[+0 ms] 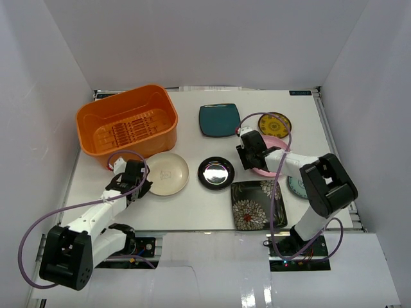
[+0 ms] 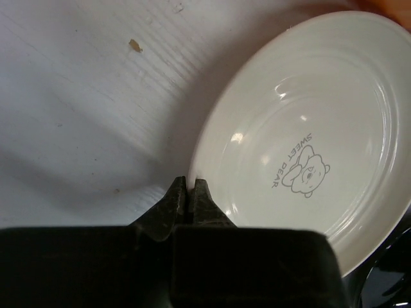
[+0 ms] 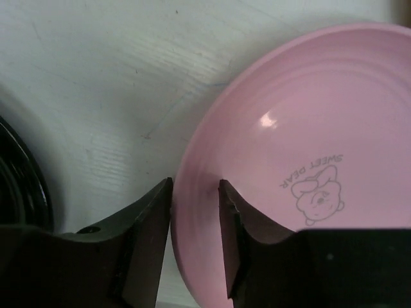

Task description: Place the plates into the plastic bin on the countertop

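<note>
The cream round plate [image 1: 168,173] lies on the white countertop [image 1: 192,215] in front of the orange plastic bin [image 1: 90,119]. My left gripper [image 1: 145,184] is shut on its left rim; in the left wrist view the jaws [image 2: 191,186] pinch the edge of the cream plate [image 2: 308,128]. My right gripper [image 1: 249,162] is open, its jaws either side of the pink plate's [image 1: 273,145] left rim. In the right wrist view the gripper [image 3: 196,189] straddles the edge of the pink plate [image 3: 302,128], which rests on the table. The bin holds no plates.
The teal plate [image 1: 219,119] and yellow patterned plate [image 1: 274,124] lie at the back. The glossy black plate [image 1: 216,172] is in the middle, the black floral square plate [image 1: 255,204] at the front, and the light-blue plate [image 1: 296,187] sits partly under my right arm. Grey walls enclose three sides.
</note>
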`<action>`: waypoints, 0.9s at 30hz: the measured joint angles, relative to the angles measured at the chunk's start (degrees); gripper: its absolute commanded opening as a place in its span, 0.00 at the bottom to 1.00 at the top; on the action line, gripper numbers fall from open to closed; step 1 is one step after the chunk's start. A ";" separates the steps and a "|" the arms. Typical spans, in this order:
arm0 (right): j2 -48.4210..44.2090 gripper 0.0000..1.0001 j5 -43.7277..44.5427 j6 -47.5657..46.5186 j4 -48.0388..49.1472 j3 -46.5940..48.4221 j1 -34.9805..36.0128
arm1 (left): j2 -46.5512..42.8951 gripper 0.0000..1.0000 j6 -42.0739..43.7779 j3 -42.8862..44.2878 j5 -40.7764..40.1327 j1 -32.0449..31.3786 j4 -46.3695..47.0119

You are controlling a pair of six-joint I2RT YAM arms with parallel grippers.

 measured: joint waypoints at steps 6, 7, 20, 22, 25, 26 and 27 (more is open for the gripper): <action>1.31 0.08 2.10 -0.74 0.39 2.12 0.20 | -6.10 0.00 2.64 -1.14 1.49 -0.09 -0.85; 0.79 0.08 2.38 -0.94 0.39 2.12 0.17 | -8.22 0.00 3.26 -1.14 1.88 -0.22 -2.29; -22.32 0.08 1.42 -0.52 -2.62 1.36 1.73 | -11.80 0.00 10.14 30.56 9.64 -1.05 -8.22; -25.92 0.08 0.48 -0.13 -2.82 1.36 2.62 | -4.13 0.00 12.57 39.45 9.51 0.98 -5.35; -28.79 0.08 -0.63 0.61 -2.91 1.49 5.79 | 7.91 0.00 14.69 49.66 10.93 7.15 -0.96; -28.96 0.08 -0.44 0.83 -3.10 1.73 7.56 | 12.04 0.00 15.04 51.23 11.58 9.55 0.39; -28.85 0.08 -0.37 0.98 -3.26 1.92 9.29 | 15.23 0.00 15.32 51.87 11.43 11.50 1.07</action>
